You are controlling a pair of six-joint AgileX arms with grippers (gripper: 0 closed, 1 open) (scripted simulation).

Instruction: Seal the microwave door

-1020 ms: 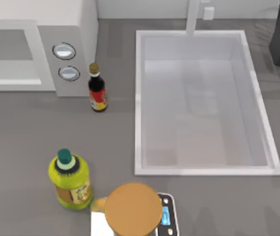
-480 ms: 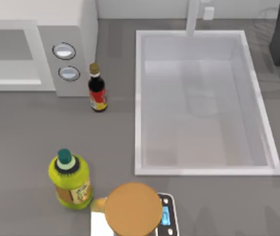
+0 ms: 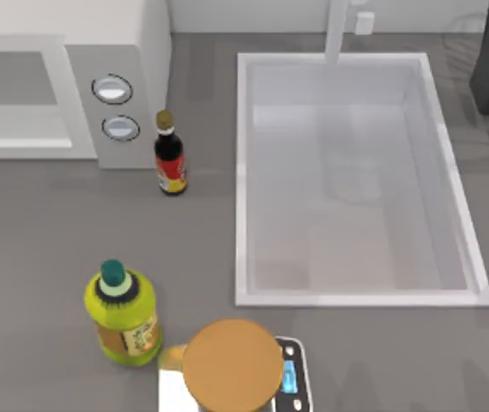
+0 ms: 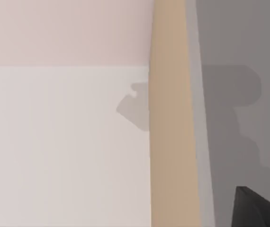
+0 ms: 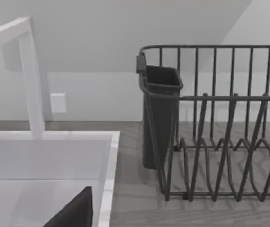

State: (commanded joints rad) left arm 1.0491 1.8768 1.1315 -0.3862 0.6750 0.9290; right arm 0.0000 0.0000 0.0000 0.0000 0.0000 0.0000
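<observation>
The microwave (image 3: 64, 77) shows its grey cavity open, the door unseen, so sealing seemingly remains; I cannot tell either arm's finger state.

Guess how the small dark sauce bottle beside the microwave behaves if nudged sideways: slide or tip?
Likely tips: the dark sauce bottle stands upright, tall and narrow on a small base. It looks rigid, not floppy. Being round, it would probably roll once down, perhaps toward the sink.
</observation>
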